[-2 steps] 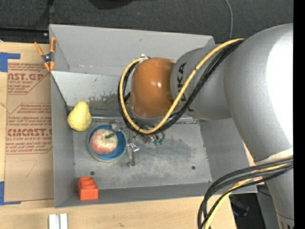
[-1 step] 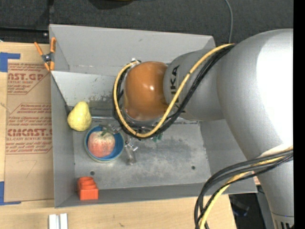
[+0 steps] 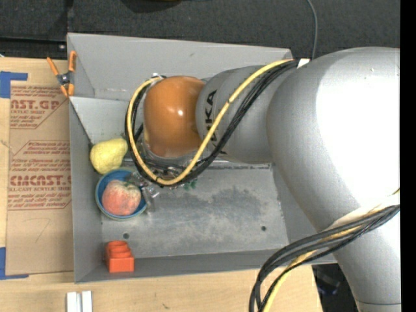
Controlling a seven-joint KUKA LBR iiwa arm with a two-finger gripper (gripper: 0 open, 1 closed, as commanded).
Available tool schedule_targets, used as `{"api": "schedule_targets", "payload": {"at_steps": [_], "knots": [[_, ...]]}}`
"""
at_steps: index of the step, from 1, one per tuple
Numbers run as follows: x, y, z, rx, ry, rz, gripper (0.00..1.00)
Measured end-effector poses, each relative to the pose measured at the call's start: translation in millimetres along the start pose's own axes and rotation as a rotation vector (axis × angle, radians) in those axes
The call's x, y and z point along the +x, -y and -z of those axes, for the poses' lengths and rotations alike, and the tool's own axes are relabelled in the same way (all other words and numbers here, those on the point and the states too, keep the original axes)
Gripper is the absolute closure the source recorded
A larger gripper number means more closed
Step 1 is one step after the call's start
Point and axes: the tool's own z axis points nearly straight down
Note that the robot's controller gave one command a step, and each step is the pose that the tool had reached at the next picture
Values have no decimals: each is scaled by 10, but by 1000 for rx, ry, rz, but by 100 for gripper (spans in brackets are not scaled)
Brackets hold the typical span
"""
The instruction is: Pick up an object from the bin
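My gripper point(image 3: 149, 188) pokes out from under the arm's wrist at the left side of the bin, right beside the rim of a blue bowl point(image 3: 101, 203). A pinkish-red peach point(image 3: 121, 198) lies in that bowl, just left of the gripper. A yellow pear-shaped fruit point(image 3: 108, 155) rests against the left wall, just above the bowl. Most of the gripper is hidden by the wrist above it.
A small orange block point(image 3: 120, 257) sits in the bin's near left corner. The arm and its orange cover with looped cables hang over the bin's middle and right. Bare grey floor shows along the near side.
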Motion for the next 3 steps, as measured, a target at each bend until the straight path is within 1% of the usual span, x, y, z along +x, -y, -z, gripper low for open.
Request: {"api": "schedule_targets", "payload": {"at_steps": [3], "knots": [[1,-9,69,-1,3,-1,100]]}}
